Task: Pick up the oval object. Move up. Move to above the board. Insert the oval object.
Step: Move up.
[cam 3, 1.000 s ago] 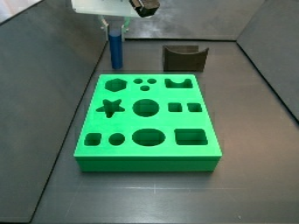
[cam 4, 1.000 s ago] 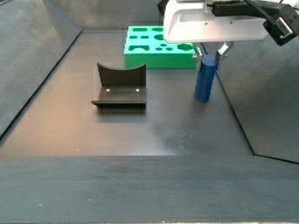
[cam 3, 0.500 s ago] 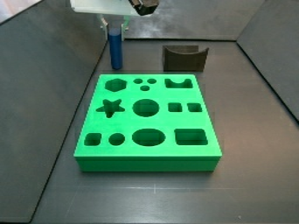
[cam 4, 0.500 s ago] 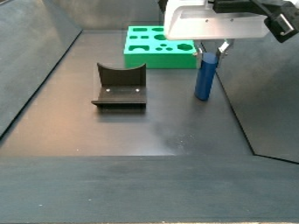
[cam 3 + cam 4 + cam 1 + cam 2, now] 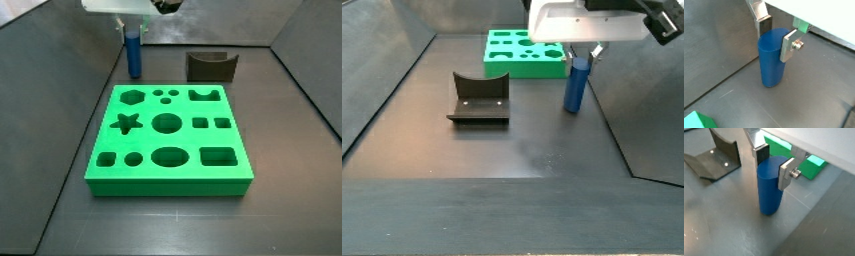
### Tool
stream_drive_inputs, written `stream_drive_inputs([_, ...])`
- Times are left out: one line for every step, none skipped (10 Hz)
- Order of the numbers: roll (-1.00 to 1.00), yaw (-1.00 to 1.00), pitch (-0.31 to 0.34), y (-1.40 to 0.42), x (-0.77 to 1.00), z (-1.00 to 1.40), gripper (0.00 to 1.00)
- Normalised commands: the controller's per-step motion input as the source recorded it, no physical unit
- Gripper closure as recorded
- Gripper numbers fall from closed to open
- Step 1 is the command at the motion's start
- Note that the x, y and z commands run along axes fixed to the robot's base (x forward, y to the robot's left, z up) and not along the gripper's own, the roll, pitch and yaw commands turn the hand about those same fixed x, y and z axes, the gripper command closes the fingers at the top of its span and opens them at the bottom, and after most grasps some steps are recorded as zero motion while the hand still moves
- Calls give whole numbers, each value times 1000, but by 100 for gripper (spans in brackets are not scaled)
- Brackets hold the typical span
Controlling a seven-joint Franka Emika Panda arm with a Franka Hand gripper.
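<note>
The oval object, a plain blue peg [image 5: 132, 55], stands upright near the back wall, beyond the far left corner of the green board [image 5: 167, 187]. My gripper [image 5: 131, 32] comes down on it from above. In both wrist views the silver fingers [image 5: 789, 46] press on opposite sides of the peg's top [image 5: 771, 60], so the gripper [image 5: 776, 37] is shut on it. The peg [image 5: 576, 88] hangs upright under the gripper [image 5: 583, 55], its foot at or just off the floor. The board [image 5: 543, 68] lies in front of it, its cutouts empty.
The dark fixture [image 5: 211, 66] stands behind the board's far right corner, and in a side view the fixture [image 5: 478, 97] is to the peg's left. Grey walls close in the floor on the sides and back.
The gripper and the blue peg have risen slightly over the last second. Board and fixture have not moved.
</note>
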Motion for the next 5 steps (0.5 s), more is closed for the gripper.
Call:
stream_drive_inputs([-7,26,40,25,-64,762,100])
stream_drive_inputs([-8,25,48,24,-67,701,100])
stream_drive_inputs([-8,19,43,17,-44,539,100])
stream_drive_inputs([-9,13,41,10,-26,343,100])
stream_drive_inputs([-10,11,44,9,-15,185,100])
